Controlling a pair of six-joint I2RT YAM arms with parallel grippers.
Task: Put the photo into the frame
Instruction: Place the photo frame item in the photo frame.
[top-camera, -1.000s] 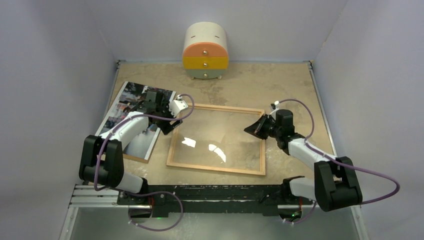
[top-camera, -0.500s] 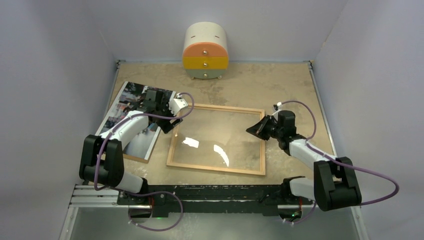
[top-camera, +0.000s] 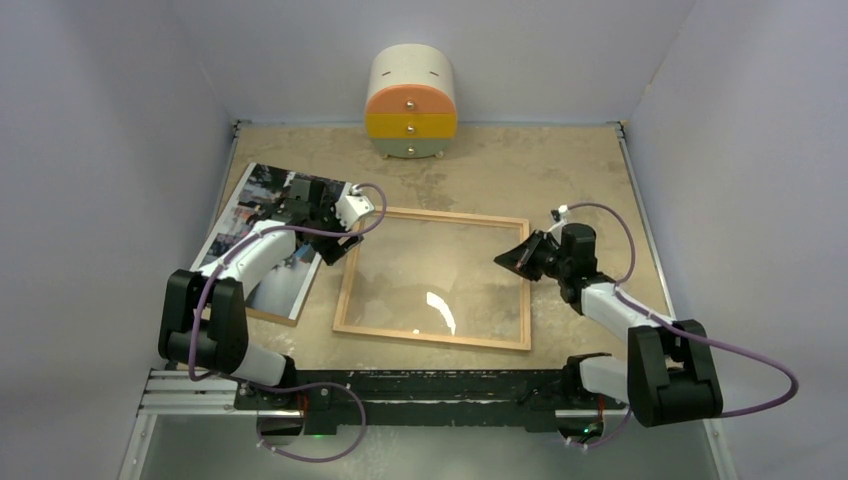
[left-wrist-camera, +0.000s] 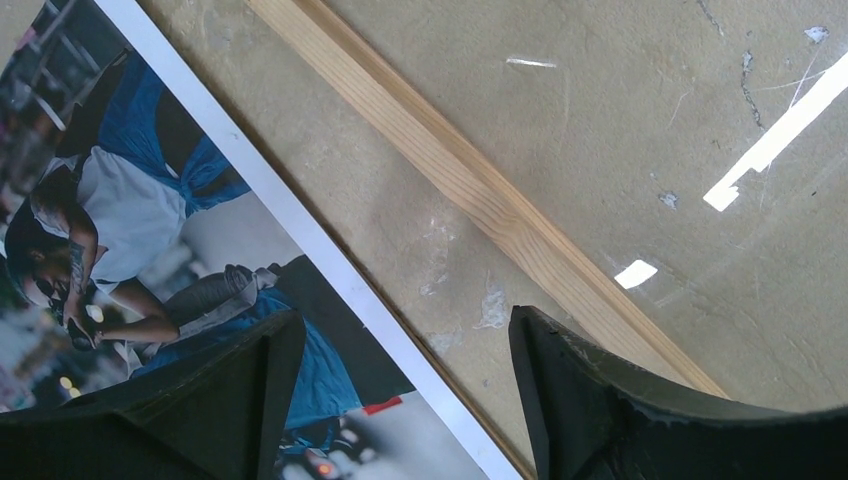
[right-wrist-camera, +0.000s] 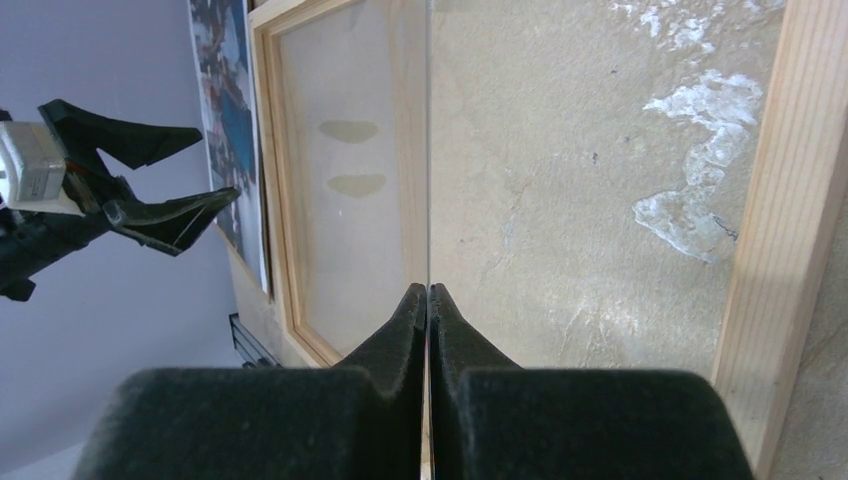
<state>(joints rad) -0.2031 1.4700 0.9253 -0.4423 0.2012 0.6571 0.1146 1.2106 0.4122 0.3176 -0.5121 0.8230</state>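
Observation:
The light wood frame (top-camera: 343, 290) lies flat mid-table. My right gripper (top-camera: 512, 257) is shut on the right edge of the clear pane (top-camera: 430, 285), which sits over the frame's opening; the right wrist view shows the pads (right-wrist-camera: 405, 320) pinching the pane (right-wrist-camera: 350, 180) edge-on beside the frame's border (right-wrist-camera: 770, 200). The photo (top-camera: 255, 205) lies to the frame's left on a brown backing board (top-camera: 272, 316). My left gripper (top-camera: 337, 248) is open and empty, low over the photo's right edge (left-wrist-camera: 150, 200), one finger over the print and the other near the frame's left border (left-wrist-camera: 470, 190).
A round cream, orange and yellow drawer cabinet (top-camera: 411, 105) stands at the back centre. Grey walls close in the left, back and right sides. The arm bases and a metal rail (top-camera: 400, 390) run along the near edge.
My right gripper has hardly moved, and the glare on the pane has shifted and shrunk. My left gripper has hardly moved either.

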